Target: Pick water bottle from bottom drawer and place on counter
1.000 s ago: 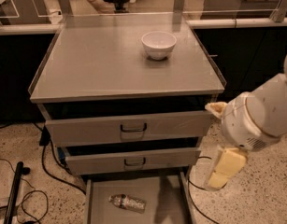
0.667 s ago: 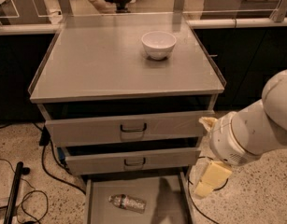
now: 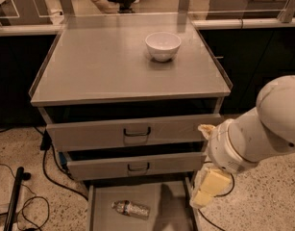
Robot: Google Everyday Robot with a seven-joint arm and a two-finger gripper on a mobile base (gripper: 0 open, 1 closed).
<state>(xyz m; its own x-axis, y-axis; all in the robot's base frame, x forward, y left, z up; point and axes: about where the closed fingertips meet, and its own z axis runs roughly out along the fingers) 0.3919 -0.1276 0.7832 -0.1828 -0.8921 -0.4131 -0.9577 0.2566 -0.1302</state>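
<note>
The water bottle (image 3: 131, 209) lies on its side on the floor of the open bottom drawer (image 3: 173, 201), left of the middle. The counter (image 3: 108, 66) is the broad grey cabinet top above. My gripper (image 3: 207, 189) hangs at the end of the white arm (image 3: 255, 134) by the drawer's right side, right of the bottle and apart from it. It holds nothing that I can see.
A white bowl (image 3: 163, 45) stands on the counter at the back right. Two grey drawers with dark loop handles (image 3: 136, 132) stick out above the bottom drawer. Black cables (image 3: 22, 196) lie on the speckled floor at the left. A person sits at the far back.
My arm and gripper have moved down and to the left, closer to the bottom drawer's right side. The bottle has not moved.
</note>
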